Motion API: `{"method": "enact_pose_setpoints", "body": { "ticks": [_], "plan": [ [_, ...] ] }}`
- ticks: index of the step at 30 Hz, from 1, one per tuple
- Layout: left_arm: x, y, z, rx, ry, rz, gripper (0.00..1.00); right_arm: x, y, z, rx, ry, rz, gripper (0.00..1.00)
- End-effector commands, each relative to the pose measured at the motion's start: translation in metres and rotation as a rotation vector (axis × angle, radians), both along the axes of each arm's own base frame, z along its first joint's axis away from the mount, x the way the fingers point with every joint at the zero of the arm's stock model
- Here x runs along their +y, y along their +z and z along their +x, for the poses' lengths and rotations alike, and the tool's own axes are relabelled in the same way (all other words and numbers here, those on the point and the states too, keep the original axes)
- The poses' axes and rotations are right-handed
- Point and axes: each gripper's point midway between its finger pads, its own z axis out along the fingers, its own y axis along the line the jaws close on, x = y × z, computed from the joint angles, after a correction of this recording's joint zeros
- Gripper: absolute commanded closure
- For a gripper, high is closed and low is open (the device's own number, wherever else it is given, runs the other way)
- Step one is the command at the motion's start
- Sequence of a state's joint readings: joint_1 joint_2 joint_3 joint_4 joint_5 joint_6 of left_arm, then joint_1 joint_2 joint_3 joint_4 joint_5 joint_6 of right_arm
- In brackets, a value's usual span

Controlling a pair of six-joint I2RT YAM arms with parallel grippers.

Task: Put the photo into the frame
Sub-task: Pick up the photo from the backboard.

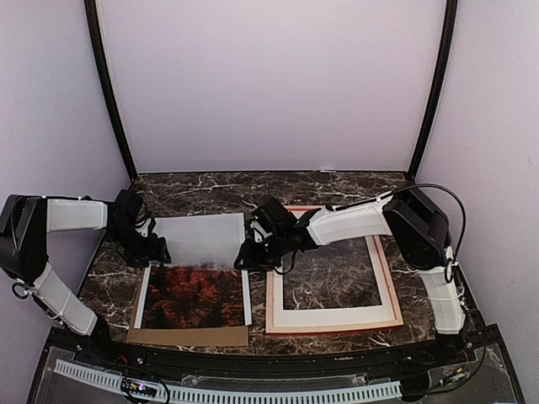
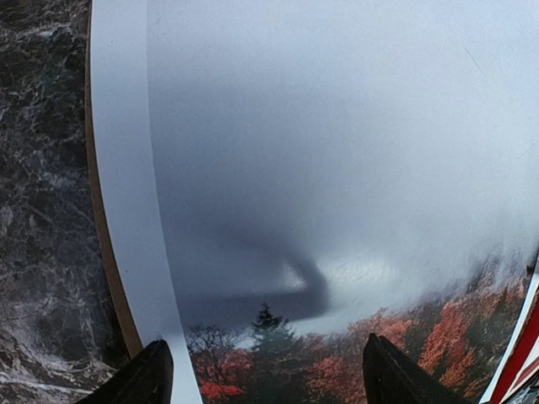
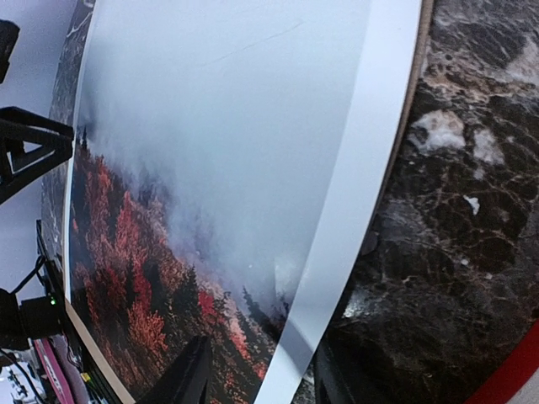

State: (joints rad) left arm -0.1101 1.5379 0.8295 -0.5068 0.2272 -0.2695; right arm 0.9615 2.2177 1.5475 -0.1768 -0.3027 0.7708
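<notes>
Right tool (image 3: 263, 380) straddles photo (image 3: 210, 151) right edge

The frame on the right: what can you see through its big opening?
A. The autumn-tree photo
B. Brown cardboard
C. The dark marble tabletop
C: in the top view the frame lies with only the veined marble tabletop showing through its opening, while the photo lies outside it, to its left.
</notes>
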Motion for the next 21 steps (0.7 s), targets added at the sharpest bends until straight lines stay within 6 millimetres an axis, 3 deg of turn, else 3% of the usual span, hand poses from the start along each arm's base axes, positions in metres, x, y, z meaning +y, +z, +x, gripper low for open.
{"method": "enact_pose_setpoints", "body": {
  "ticks": [1, 8, 21],
  "plan": [
    [-0.021, -0.013, -0.02, 0.09, -0.043, -0.075, 0.2, 0.0, -0.002, -0.004, 0.012, 0.0, 0.02, 0.61],
    [-0.024, -0.013, -0.021, 0.087, -0.051, -0.075, 0.2, 0.004, 0.012, -0.002, 0.001, -0.002, 0.068, 0.74],
    [-0.025, -0.014, -0.022, 0.091, -0.056, -0.075, 0.21, 0.006, 0.036, 0.001, -0.026, -0.006, 0.128, 0.82]
  ]
}}
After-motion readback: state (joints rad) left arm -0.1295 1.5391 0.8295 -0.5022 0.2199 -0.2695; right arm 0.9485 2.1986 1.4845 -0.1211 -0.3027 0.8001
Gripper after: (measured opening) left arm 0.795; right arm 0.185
